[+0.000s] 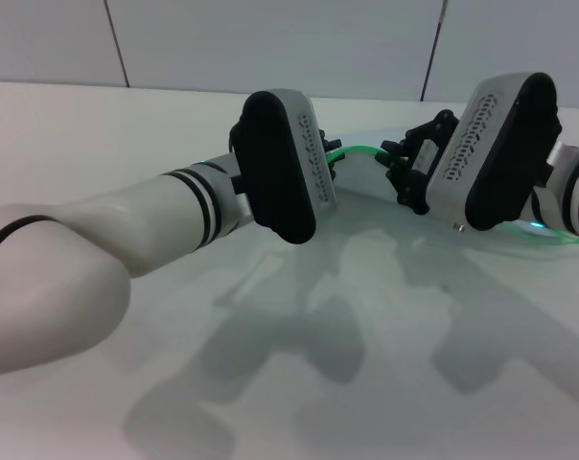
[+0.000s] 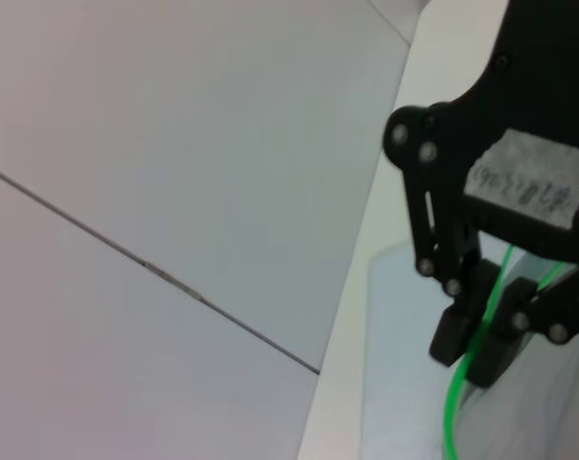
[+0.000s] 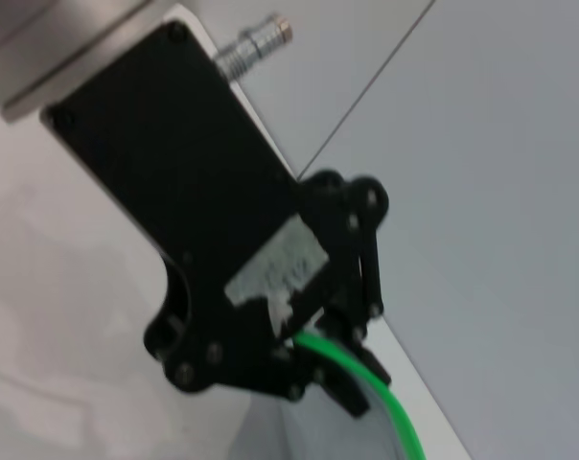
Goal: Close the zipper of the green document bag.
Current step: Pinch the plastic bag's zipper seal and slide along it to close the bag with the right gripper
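A: Gripping the zipper [image 1: 361, 150], are both grippers on it?

B: Yes. The right gripper [image 1: 402, 174] sits at the far centre-right of the white table [image 1: 366, 402], its black fingers [image 2: 481, 326] pinched together on the thin bright green strip. The left gripper [image 1: 334, 158] is just to its left, its dark fingers [image 3: 342, 369] likewise clamped on the same green strip.

A: How close are the two grippers?

B: Near each other, with a short arc of green zipper bowing up between them in the head view.

A: Where is the green document bag [image 1: 385, 206]?

B: It is held up over the table by the grippers at the far side, mostly hidden behind the two wrists. Its pale translucent plastic shows beneath the grippers, and a bit of green edge appears again at the far right [image 1: 548, 235]. I cannot make out the slider.

A: And around that?

B: The left arm reaches in from the near left, the right arm from the right edge. A grey panelled wall [image 1: 270, 38] stands behind the table.
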Controlling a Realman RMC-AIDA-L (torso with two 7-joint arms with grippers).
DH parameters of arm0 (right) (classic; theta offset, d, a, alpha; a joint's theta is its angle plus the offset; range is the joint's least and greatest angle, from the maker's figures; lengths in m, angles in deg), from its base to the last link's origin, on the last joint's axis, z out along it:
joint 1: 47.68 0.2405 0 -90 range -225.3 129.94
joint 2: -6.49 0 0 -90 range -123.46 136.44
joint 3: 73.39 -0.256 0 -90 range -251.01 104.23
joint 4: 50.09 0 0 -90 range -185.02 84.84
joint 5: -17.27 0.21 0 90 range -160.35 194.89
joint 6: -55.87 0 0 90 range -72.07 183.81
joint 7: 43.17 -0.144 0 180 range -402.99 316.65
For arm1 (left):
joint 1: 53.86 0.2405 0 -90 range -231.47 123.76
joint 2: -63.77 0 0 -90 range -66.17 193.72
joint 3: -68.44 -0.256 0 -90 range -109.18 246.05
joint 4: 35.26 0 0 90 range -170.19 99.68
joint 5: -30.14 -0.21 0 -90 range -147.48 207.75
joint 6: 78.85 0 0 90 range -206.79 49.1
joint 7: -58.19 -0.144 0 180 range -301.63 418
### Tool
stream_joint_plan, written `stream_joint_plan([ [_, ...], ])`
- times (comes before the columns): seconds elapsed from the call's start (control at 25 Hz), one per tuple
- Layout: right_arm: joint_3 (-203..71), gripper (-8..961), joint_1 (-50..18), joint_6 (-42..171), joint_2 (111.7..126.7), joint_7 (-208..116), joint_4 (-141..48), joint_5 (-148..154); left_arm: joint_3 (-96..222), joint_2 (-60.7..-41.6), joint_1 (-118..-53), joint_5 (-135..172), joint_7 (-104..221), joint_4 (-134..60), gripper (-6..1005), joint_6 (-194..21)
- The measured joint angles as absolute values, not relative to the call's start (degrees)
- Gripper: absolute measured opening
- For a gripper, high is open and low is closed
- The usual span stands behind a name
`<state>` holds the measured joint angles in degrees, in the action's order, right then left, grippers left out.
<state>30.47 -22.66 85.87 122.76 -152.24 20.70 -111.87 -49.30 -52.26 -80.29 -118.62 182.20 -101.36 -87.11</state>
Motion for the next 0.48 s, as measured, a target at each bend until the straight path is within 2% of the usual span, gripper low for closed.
stream_joint_plan([
  [0.48, 23.44, 116, -23.89, 85.90, 122.68, -152.06, 17.11, -111.97, -47.37, -52.08, -75.10, -118.75, 181.43, -105.40, 53, -86.99],
])
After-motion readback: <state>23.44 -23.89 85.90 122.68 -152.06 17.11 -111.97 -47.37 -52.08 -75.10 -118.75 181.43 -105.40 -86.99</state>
